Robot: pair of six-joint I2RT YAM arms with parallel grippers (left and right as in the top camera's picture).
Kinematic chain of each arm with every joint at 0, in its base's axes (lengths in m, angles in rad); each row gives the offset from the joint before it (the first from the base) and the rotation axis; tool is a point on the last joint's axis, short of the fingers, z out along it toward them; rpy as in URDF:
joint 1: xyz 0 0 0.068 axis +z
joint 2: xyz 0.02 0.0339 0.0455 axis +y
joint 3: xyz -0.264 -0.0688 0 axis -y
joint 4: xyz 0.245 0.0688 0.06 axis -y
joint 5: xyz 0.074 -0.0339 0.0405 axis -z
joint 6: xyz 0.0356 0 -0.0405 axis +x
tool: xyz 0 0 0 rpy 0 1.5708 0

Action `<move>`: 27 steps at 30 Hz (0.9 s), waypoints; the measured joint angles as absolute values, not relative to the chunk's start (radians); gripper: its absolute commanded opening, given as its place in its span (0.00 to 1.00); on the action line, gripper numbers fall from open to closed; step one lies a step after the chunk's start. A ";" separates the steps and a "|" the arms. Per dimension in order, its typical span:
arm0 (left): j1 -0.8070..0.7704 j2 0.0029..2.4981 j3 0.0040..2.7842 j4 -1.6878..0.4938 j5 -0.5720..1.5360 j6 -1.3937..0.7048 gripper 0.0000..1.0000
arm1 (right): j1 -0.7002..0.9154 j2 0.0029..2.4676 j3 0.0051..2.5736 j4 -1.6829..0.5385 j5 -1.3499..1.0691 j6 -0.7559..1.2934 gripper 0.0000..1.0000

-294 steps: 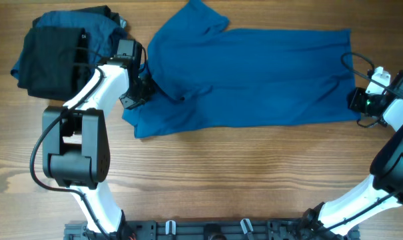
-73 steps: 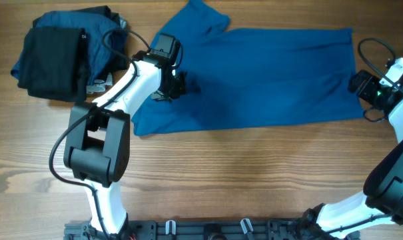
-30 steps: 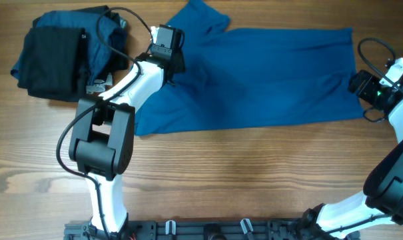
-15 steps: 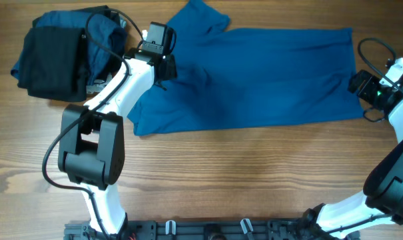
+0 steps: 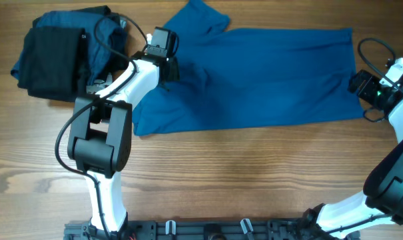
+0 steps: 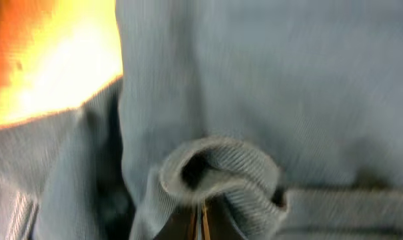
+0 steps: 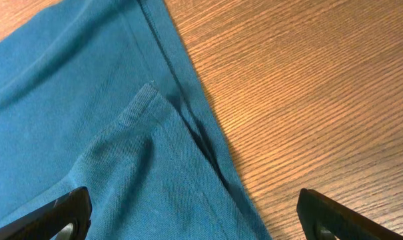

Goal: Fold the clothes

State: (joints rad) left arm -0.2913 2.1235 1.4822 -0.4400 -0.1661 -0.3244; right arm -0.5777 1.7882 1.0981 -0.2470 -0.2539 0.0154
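Blue shirt (image 5: 268, 73) spread on the bench (image 5: 254, 173); left jaws pinch a ribbed fold, likely to fold it over; right jaws wide at its hem.

Overhead looks straight down on the whole wooden desk (image 5: 254, 167). Both wrist views sit close above the medium-blue polo shirt (image 5: 268, 73), which all three share.
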 measured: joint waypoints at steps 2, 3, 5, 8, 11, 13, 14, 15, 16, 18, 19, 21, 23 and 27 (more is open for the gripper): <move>-0.287 2.125 1.482 -0.388 -0.176 -0.324 0.04 | -0.578 1.788 1.098 -0.247 -0.254 0.015 1.00; -0.284 2.125 1.482 -0.368 -0.179 -0.325 0.04 | -0.578 1.788 1.098 -0.247 -0.254 0.015 1.00; -0.276 2.127 1.482 -0.326 -0.186 -0.325 0.04 | -0.578 1.788 1.098 -0.247 -0.254 0.015 1.00; -0.272 2.156 1.483 -0.296 -0.188 -0.325 0.06 | -0.578 1.788 1.098 -0.247 -0.254 0.015 1.00; -0.272 2.199 1.485 -0.282 -0.191 -0.324 0.05 | -0.578 1.788 1.098 -0.247 -0.254 0.015 1.00; -0.272 2.200 1.492 -0.285 -0.193 -0.324 0.05 | -0.578 1.788 1.098 -0.247 -0.254 0.015 1.00; -0.272 2.200 1.497 -0.296 -0.193 -0.324 0.05 | -0.578 1.788 1.098 -0.247 -0.254 0.015 1.00; -0.272 2.199 1.510 -0.314 -0.193 -0.324 0.05 | -0.578 1.788 1.098 -0.247 -0.254 0.015 1.00; -0.272 2.197 1.523 -0.328 -0.193 -0.324 0.06 | -0.578 1.788 1.098 -0.247 -0.254 0.015 1.00; -0.272 2.177 1.552 -0.368 -0.193 -0.324 0.07 | -0.578 1.788 1.098 -0.247 -0.254 0.015 1.00; -0.273 2.156 1.563 -0.382 -0.193 -0.324 0.07 | -0.578 1.788 1.098 -0.247 -0.254 0.015 1.00; -0.279 2.083 1.589 -0.399 -0.193 -0.324 0.06 | -0.578 1.788 1.098 -0.247 -0.254 0.015 1.00; -0.295 2.019 1.605 -0.439 -0.177 -0.324 0.04 | -0.578 1.788 1.098 -0.247 -0.254 0.015 1.00; -0.369 1.971 1.628 -0.562 -0.113 -0.336 0.04 | -0.578 1.788 1.098 -0.247 -0.254 0.015 1.00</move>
State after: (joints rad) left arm -0.3687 1.9713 1.6279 -0.5625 -0.1135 -0.3363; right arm -0.5777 1.7882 1.0981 -0.2466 -0.2543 0.0154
